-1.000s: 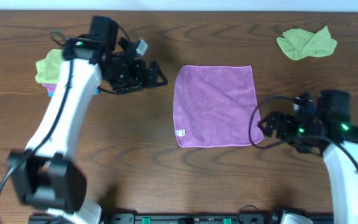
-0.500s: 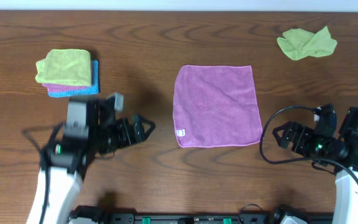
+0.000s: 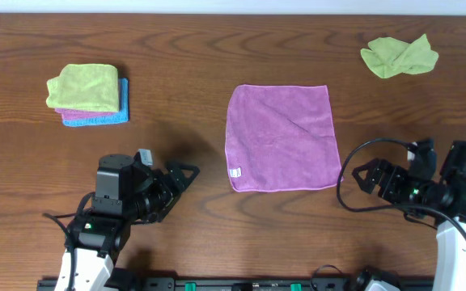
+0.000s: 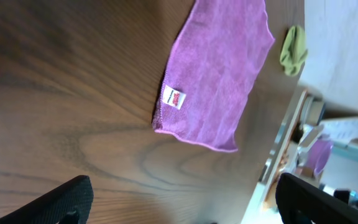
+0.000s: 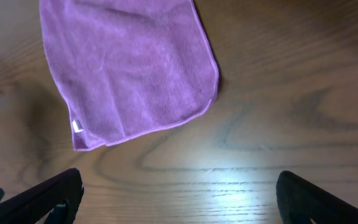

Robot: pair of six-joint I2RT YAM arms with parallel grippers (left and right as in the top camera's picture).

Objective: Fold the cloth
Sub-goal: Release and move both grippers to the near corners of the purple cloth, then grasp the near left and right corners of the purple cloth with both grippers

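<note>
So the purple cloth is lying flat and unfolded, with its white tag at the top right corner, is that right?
Not quite. The overhead view shows the purple cloth flat and unfolded, but its white tag sits at the bottom left corner.

overhead: evenly lit, sharp; soft shadows
right wrist: glare was on table [image 5: 241,199], low centre
left wrist: dimmer; far background was blurred

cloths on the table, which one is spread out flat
The purple cloth mid-table. The green cloth is crumpled, and the stack at left is folded.
</note>
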